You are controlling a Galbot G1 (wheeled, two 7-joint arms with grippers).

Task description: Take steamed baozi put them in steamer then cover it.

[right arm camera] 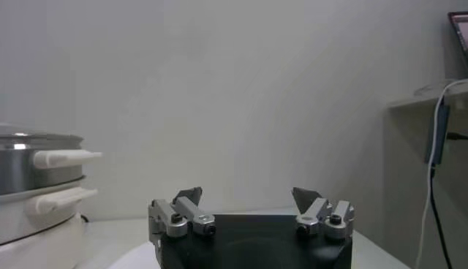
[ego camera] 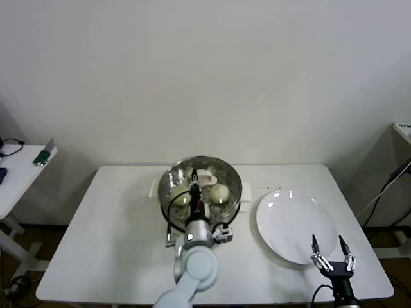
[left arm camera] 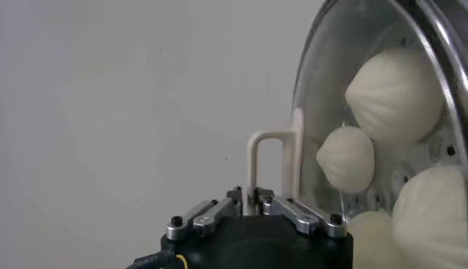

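The left hand [left arm camera: 254, 199] sits directly over the steamer [ego camera: 200, 183], pinched shut on the cover's [left arm camera: 380, 110] pale handle [left arm camera: 274, 164], with the glass lid right beneath it on the basket. Through the glass, the steamed baozi [left arm camera: 395, 91] lie inside. The right hand [ego camera: 331, 251] waits spread open and holding nothing, over the near edge of the empty plate [ego camera: 292, 224] on the counter [ego camera: 115, 244].
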